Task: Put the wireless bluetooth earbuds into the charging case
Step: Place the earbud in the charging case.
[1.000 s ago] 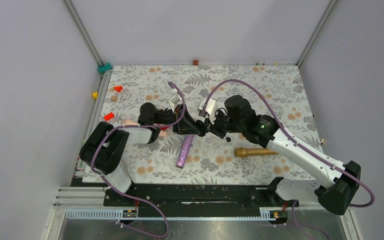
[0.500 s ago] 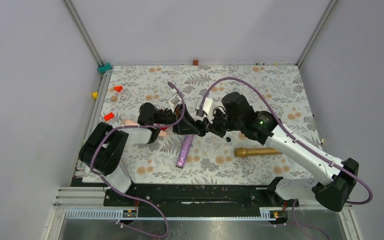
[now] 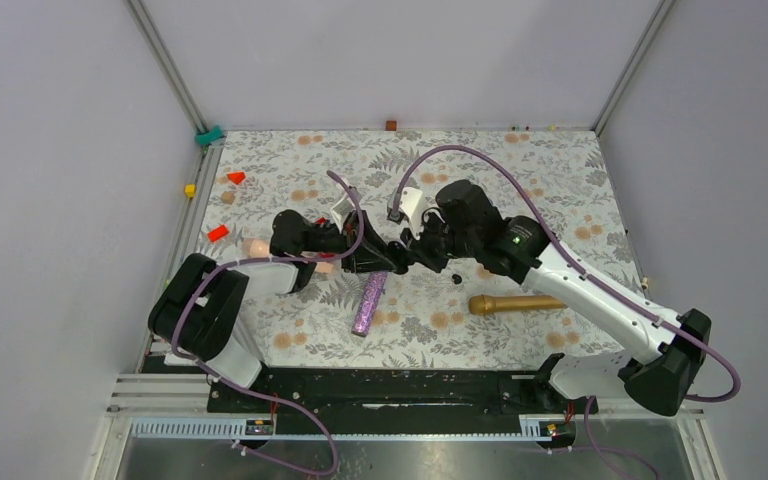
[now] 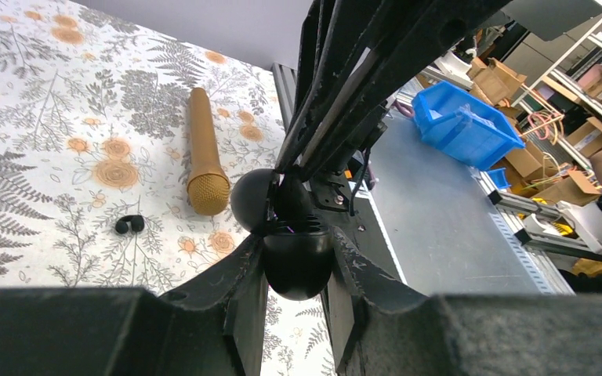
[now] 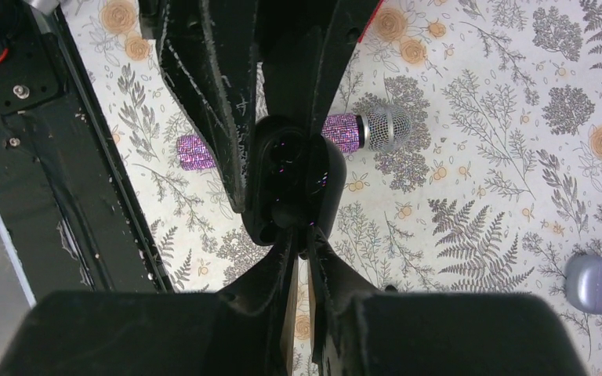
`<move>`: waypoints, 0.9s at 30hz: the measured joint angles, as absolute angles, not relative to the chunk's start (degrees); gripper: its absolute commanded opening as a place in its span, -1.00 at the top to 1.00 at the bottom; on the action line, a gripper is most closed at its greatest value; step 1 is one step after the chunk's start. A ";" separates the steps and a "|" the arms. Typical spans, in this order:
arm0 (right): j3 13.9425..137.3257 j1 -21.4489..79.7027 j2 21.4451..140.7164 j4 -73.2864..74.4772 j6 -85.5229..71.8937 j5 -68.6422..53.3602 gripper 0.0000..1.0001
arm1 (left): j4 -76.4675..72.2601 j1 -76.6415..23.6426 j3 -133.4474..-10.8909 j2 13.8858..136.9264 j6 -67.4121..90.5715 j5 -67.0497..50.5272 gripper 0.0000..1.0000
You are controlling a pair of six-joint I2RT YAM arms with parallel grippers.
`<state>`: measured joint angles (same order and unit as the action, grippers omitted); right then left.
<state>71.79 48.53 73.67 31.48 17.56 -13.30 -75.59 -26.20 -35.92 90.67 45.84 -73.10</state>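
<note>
Firmly, left tool (image 4: 295, 276) clamps glossy rounded charging case (image 4: 298, 257).

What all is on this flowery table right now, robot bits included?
charging case: one, black, open, gripped in the left hand
earbud: one visible, black, on the cloth
gold microphone: one, lying right of centre
purple microphone: one, glittery, lying near centre
rounded pod: one, grey-lilac, on the cloth
red blocks: two, far left
left hand: closed on the charging case
right hand: fingers nearly together at the case's opening
</note>
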 measured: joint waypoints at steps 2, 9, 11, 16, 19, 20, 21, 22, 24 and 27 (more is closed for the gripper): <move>72.29 48.60 73.78 31.51 16.56 -12.69 0.75 | -75.50 -26.17 -35.90 90.28 45.12 -72.79 0.84; 72.77 48.60 73.78 32.01 14.24 -13.28 0.77 | -75.48 -26.17 -35.40 89.45 43.31 -72.82 0.82; 72.93 48.60 73.78 32.23 14.09 -14.00 0.78 | -75.46 -26.17 -35.09 88.92 42.96 -72.90 0.81; 72.88 48.62 72.95 32.34 14.13 -16.97 0.80 | -74.78 -26.15 -34.52 87.29 41.19 -73.47 0.79; 72.34 48.64 71.75 31.86 14.11 -18.68 0.81 | -74.63 -26.17 -34.35 85.62 39.90 -73.80 0.77; 72.16 48.64 71.33 31.53 14.11 -19.09 0.82 | -74.63 -26.17 -34.35 85.19 39.51 -73.91 0.77; 72.01 48.66 71.05 31.24 14.09 -19.27 0.82 | -74.63 -26.17 -34.35 84.79 39.16 -73.91 0.76; 71.81 48.66 70.81 30.83 14.06 -19.42 0.82 | -74.61 -26.15 -34.35 84.42 38.79 -73.93 0.75; 71.20 48.66 70.32 29.87 14.02 -19.53 0.82 | -74.63 -26.06 -34.22 84.03 38.22 -73.97 0.75; 69.95 48.82 70.02 28.25 13.93 -19.00 0.82 | -74.46 -25.80 -33.93 83.88 37.60 -74.13 0.74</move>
